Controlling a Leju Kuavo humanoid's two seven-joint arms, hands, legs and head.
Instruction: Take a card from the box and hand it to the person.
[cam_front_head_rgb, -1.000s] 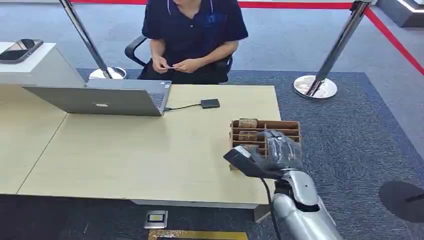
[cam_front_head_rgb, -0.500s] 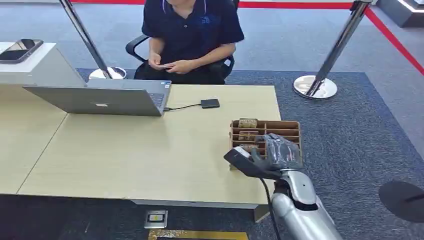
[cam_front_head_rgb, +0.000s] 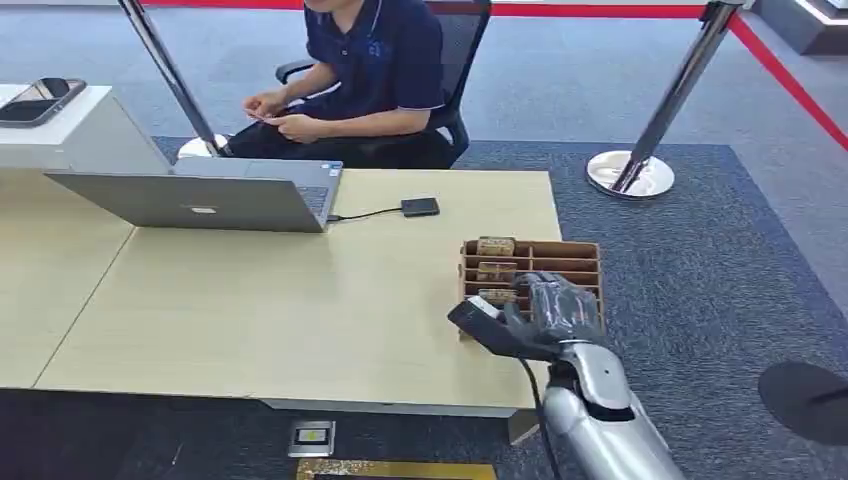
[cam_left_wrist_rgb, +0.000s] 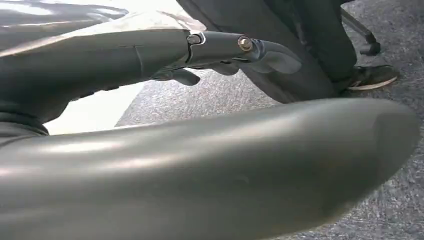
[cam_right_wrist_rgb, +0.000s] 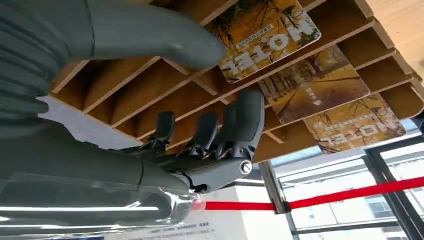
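A brown slotted cardboard box (cam_front_head_rgb: 572, 258) stands at the table's right edge. Three yellow-brown printed cards (cam_front_head_rgb: 495, 246) lie in its left slots; in the right wrist view the nearest card (cam_right_wrist_rgb: 265, 35) reads upside down. My right hand (cam_front_head_rgb: 553, 308) hovers over the box's near slots, with the thumb (cam_right_wrist_rgb: 150, 35) close to that card, the fingers (cam_right_wrist_rgb: 225, 130) apart from it, and nothing held. My left hand (cam_left_wrist_rgb: 225, 50) hangs beside my body with nothing in it. The person (cam_front_head_rgb: 370, 70) sits across the table, holding a small card in both hands.
A grey laptop (cam_front_head_rgb: 200, 195) sits at the table's far left, and a small black device (cam_front_head_rgb: 420, 207) on a cable lies beside it. A phone (cam_front_head_rgb: 40, 100) rests on a white counter. Chrome stanchions (cam_front_head_rgb: 630, 172) stand on the blue carpet behind.
The person has swivelled the chair toward the picture's left, carrying the small card along. My right hand has sunk slightly over the box's near slots.
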